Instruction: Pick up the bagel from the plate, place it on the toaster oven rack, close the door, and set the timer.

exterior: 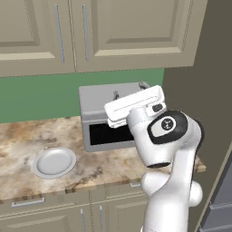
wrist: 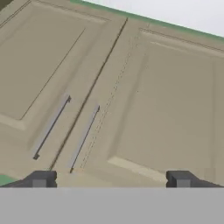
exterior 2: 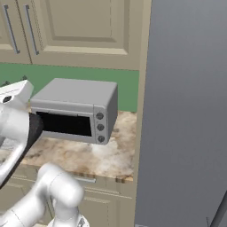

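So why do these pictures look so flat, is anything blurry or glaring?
Left base view: even, soft light, no glare on the plate, slightly coarse edges. Right base view: the toaster oven throws only a faint shadow on the counter. Hand view: upper cabinet doors look soft and grainy between the open gripper.
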You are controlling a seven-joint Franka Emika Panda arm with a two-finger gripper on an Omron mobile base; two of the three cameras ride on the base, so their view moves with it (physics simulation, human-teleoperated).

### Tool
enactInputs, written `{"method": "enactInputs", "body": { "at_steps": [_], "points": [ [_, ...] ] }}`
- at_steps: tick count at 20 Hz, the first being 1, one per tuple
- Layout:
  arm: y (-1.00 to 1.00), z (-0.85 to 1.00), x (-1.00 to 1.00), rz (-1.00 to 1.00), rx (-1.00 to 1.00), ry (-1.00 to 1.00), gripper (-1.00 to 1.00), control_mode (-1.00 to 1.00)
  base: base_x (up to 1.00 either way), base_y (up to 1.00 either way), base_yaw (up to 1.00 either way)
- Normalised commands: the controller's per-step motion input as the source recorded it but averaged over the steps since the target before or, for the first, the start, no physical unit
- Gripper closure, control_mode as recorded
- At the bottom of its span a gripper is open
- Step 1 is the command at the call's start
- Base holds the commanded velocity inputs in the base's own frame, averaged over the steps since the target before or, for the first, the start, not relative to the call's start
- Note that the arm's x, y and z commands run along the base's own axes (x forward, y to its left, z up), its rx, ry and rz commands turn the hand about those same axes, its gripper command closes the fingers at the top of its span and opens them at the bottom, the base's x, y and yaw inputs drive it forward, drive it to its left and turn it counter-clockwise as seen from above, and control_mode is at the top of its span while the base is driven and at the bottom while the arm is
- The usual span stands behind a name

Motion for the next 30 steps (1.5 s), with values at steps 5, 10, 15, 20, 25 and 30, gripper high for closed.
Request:
{"method": "enactInputs", "body": {
  "at_steps": [5,10,15,20,25,30],
  "points": [
    [0.19,0.18,0.0,0.32,0.06,-0.99,-1.0,-1.0,0.0,0.0,0.0],
    [0.05,0.23,0.25,0.24,0.0,-1.0,-1.0,-1.0,0.0,0.0,0.0],
    [0.0,0.31,0.71,0.3,0.16,-0.82,-1.0,-1.0,0.0,0.0,0.0],
    [-0.13,0.3,0.97,0.31,0.43,-0.12,-1.0,-1.0,0.0,0.0,0.0],
    [-0.07,0.07,0.9,0.34,0.69,0.69,-1.0,-1.0,0.0,0.0,0.0],
    [0.0,-0.03,0.48,0.46,0.71,0.84,-1.0,-1.0,0.0,0.0,0.0]
  ]
}}
